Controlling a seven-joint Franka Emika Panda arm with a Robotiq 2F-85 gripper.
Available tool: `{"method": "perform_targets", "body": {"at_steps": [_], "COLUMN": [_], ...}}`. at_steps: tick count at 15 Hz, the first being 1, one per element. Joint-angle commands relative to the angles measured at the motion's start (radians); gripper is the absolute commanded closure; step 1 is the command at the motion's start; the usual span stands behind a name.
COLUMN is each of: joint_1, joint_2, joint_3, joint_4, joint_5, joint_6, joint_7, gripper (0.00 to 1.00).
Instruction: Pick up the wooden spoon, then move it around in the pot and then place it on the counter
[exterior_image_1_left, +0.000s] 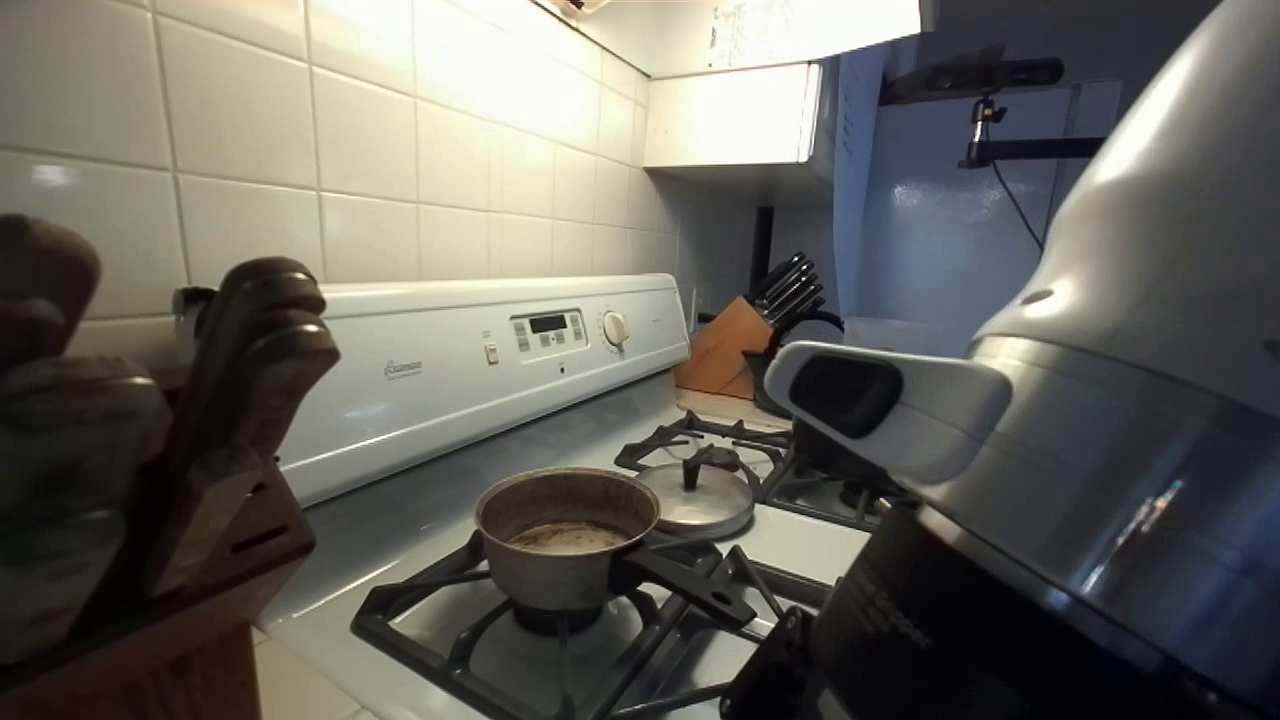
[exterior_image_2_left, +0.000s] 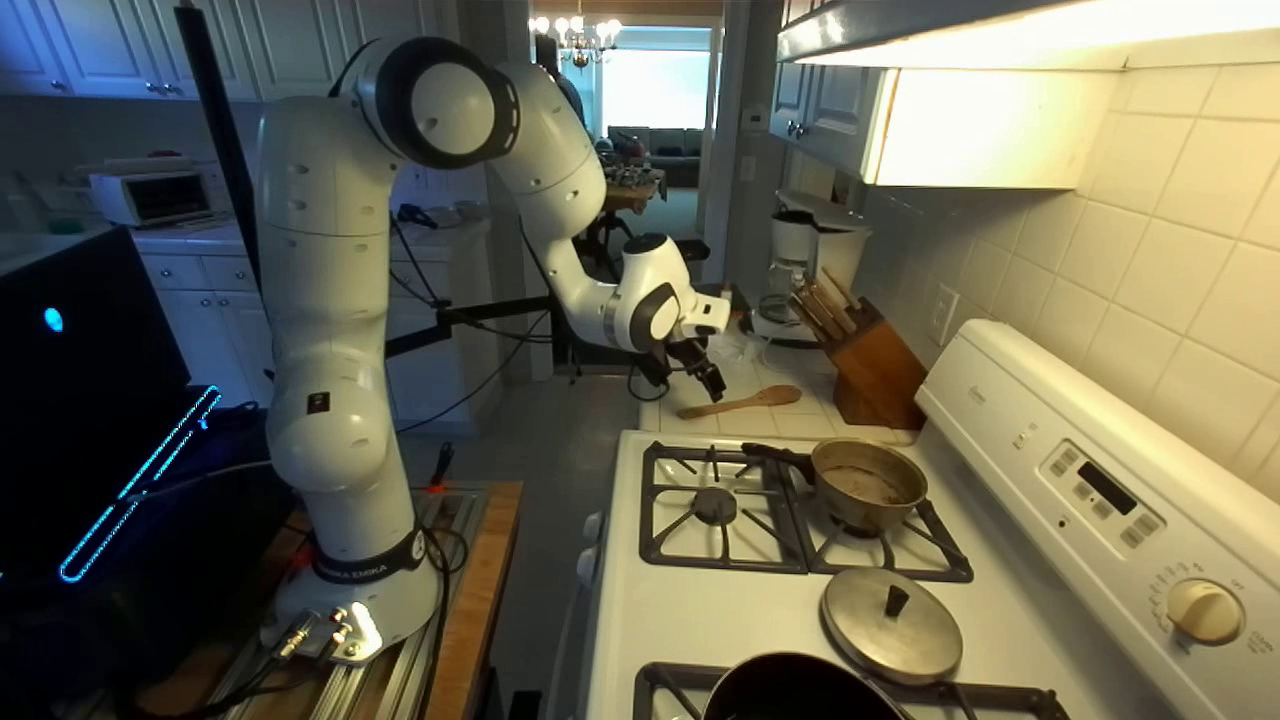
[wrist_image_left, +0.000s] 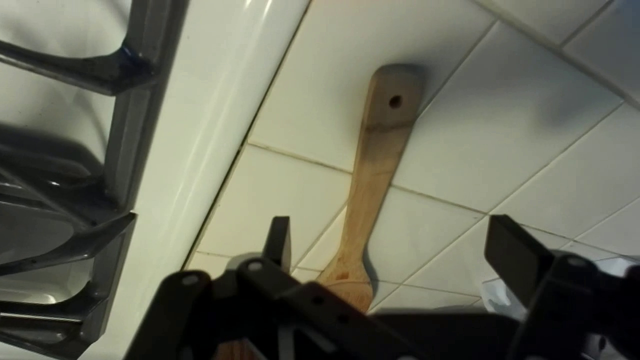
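The light wooden spoon (exterior_image_2_left: 740, 403) lies flat on the white tiled counter (exterior_image_2_left: 660, 414) beside the stove; it also shows in the wrist view (wrist_image_left: 375, 170), handle end up in the picture. The lower part of its bowl is hidden behind my gripper there. My gripper (wrist_image_left: 390, 222) is open and empty above the spoon. The spoon's neck is between the two fingers in the picture, nearer the left finger, not touched. The small grey pot (exterior_image_1_left: 545, 580) stands on a burner, its black handle pointing away from the stove's control panel. The pot also shows in an exterior view (exterior_image_2_left: 862, 505).
A knife block (exterior_image_2_left: 878, 372) stands on the counter beside the spoon's bowl. A clear plastic bag (exterior_image_2_left: 737, 346) and a coffee maker (exterior_image_2_left: 820, 240) are behind. Black grates (exterior_image_2_left: 655, 520) cover the burners. A metal lid (exterior_image_2_left: 910, 640) and a dark pan (exterior_image_2_left: 780, 665) are on the stove.
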Motion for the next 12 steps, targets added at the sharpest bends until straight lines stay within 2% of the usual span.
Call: {"method": "perform_targets", "body": {"at_steps": [1,6,7,8,12], "joint_1": [0.102,0.303,0.308,0.267,0.296], "joint_2": [0.014,0.045,0.055,0.015,0.036], "joint_3": [-0.102,-0.35,-0.339,-0.306,-0.322], "joint_4": [0.004,0.05,0.041,0.019,0.022], "joint_5": [-0.102,-0.271,-0.246,-0.218,-0.218], "joint_6": [0.035,0.103,0.114,0.079,0.094], "joint_7": [0.095,0.277,0.274,0.22,0.238], "gripper": [0.0,0.0,0.0,0.0,0.0]}}
